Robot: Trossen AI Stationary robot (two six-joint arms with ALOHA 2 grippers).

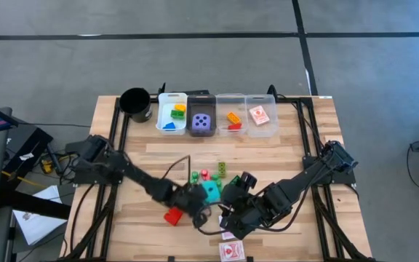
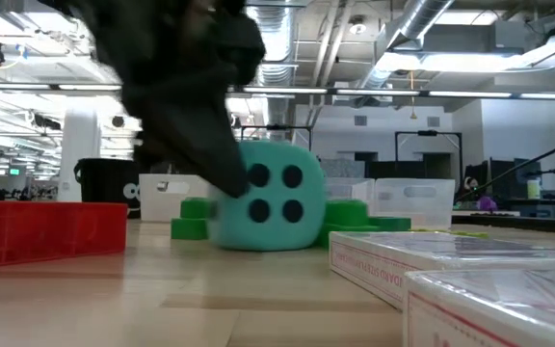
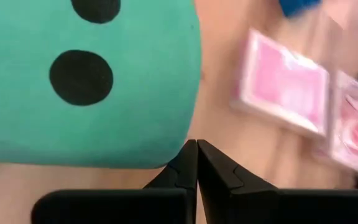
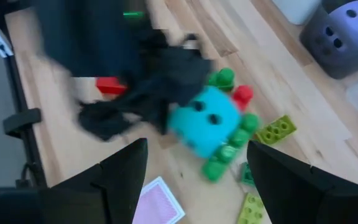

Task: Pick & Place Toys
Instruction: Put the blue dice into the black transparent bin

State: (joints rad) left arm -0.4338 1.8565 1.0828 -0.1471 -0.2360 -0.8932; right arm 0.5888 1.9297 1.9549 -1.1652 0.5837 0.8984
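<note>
A cyan soft die [image 1: 211, 191] with black dots sits on the wooden table, its bottom face down, among small green bricks [image 4: 219, 158] and a small red one [image 4: 242, 94]. My left gripper [image 3: 196, 155] is shut, slants down and stands right at the die's [image 3: 86, 81] side toward the table's left. My right gripper [image 4: 197, 186] hangs open above the table, to the right of the die [image 4: 207, 121], holding nothing. A bigger red brick [image 1: 173, 216] lies near the left gripper. Red-white cards [image 1: 231, 251] lie by the near edge. My left gripper meets the cyan die with its shut fingers, at the die's lower left side [image 2: 231, 188]. The fingers slant down from the table's left. The die rests flat on the table, upright.
Along the far edge stand a black cup [image 1: 137, 103] and several bins: one with yellow, green and blue bricks [image 1: 172, 115], a grey one with a purple die [image 1: 201, 116], one with orange and red bricks [image 1: 231, 116], one with a card [image 1: 260, 115]. A lime brick [image 4: 278, 129] lies nearby.
</note>
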